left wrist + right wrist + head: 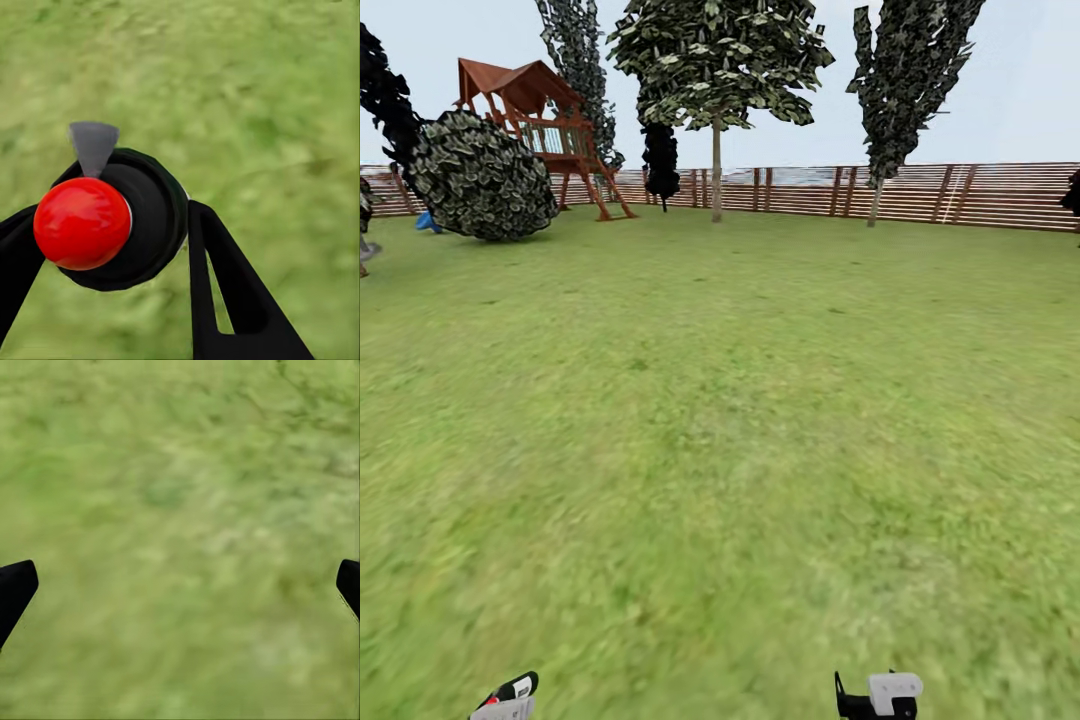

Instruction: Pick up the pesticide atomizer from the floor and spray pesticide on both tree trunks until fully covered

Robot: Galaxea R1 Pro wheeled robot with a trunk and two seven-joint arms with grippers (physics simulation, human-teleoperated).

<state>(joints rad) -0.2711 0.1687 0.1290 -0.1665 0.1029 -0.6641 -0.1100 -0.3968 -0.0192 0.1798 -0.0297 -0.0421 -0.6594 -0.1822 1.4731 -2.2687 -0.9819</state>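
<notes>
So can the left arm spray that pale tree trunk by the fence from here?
Probably not. The left gripper holds the atomizer, but the trunk stands far across the open lawn; drive closer first.

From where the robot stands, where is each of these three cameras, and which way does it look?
Head: on the robot's head, looking forward and down over the lawn to a tree by the fence; both arms peek in below.
Left wrist: near the left end effector, looking at grass past its black fingers, which are closed on the atomizer.
Right wrist: near the right end effector, looking at grass between spread fingertips.
All share the lawn.
</notes>
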